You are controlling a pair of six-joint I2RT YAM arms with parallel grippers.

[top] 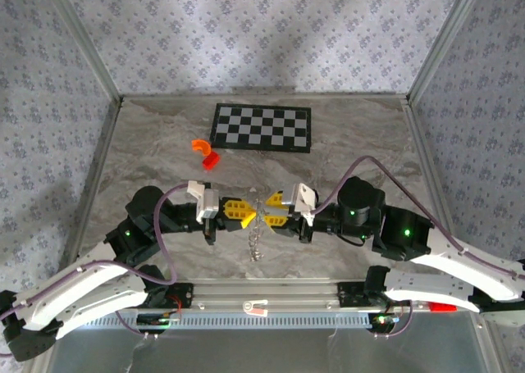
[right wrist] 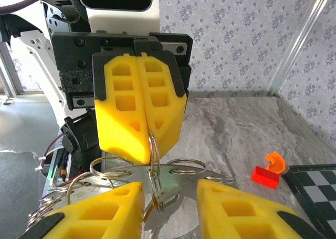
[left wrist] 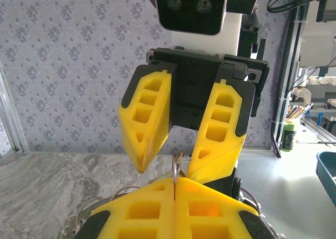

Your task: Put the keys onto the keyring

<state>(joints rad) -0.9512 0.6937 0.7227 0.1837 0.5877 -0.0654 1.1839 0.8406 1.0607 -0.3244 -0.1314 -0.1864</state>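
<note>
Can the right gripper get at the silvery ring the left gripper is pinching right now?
Probably yes. The left gripper is shut on the thin silvery metal ring, whose lower part hangs between the right gripper's open yellow fingers, nothing blocking.

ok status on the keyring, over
left gripper shut on keyring, which dangles below. right gripper open, fingers either side of it. orange piece and red piece well back, nothing in the way.
</note>
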